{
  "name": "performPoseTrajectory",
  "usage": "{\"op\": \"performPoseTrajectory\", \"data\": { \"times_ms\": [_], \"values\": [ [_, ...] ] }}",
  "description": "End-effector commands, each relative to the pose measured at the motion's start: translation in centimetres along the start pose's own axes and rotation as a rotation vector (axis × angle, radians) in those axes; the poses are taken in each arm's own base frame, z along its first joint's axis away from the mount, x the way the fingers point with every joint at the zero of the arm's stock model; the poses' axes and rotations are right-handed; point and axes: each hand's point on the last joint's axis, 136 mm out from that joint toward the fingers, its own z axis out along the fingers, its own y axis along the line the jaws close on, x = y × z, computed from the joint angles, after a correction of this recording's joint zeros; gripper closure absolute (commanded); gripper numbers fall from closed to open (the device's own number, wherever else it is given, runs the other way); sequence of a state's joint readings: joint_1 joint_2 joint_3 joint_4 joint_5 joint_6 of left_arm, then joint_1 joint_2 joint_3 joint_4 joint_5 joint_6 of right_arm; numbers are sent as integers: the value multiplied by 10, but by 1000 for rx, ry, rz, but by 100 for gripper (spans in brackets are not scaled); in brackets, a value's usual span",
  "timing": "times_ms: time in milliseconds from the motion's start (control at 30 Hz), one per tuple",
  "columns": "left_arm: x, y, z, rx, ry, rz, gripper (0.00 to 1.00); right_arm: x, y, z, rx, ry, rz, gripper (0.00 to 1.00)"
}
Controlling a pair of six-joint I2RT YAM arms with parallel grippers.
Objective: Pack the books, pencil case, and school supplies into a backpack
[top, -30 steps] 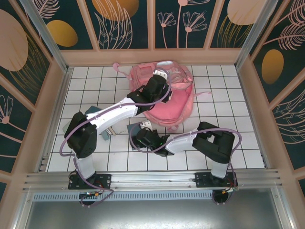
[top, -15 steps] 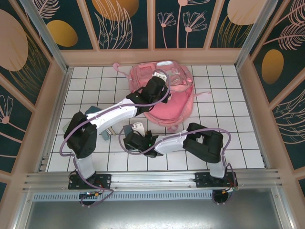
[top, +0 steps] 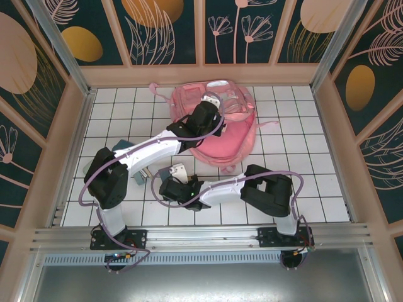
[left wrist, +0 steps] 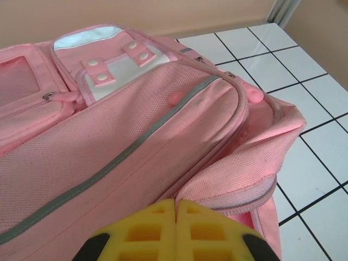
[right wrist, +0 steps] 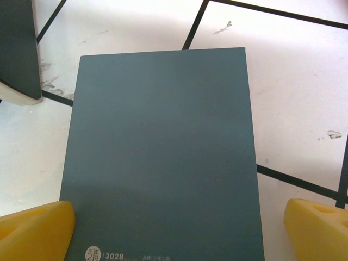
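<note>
White tiled table, patterned wall panels behind. Pink backpack lies far-centre. L gripper is on it by the open zipper flap, yellow pads pressed together; can't tell if fabric's pinched btwn. R gripper is low over the tiles near-centre, fingers wide apart, straddling the small teal book, which lies flat. One pad is at the book's edge, other clear of it. Dark book w/ pale edge just beside it.

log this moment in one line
left gripper: jaws shut at backpack | right gripper: jaws open around teal book
</note>
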State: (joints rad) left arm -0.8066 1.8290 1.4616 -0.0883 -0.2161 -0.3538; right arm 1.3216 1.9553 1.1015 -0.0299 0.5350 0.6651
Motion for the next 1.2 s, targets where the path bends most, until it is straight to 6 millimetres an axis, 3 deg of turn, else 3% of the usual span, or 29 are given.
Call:
{"op": "performPoseTrajectory", "data": {
  "times_ms": [0,300,467,733,900,1167],
  "values": [
    [-25,24,-12,-62,-77,-42,100,9,-1,-6,44,29,-79,1],
    [-25,26,-13,-61,-79,-45,100,15,8,-3,12,47,-100,1],
    [-23,26,-12,-60,-74,-46,100,30,-5,12,36,103,-74,1],
    [-24,26,-14,-56,-77,-47,100,41,-12,18,43,141,-63,1],
    [-26,25,-15,-51,-80,-50,100,31,-12,10,27,106,-43,14],
    [-26,24,-15,-50,-81,-50,100,4,-17,-15,10,17,-6,17]
  ]
}}
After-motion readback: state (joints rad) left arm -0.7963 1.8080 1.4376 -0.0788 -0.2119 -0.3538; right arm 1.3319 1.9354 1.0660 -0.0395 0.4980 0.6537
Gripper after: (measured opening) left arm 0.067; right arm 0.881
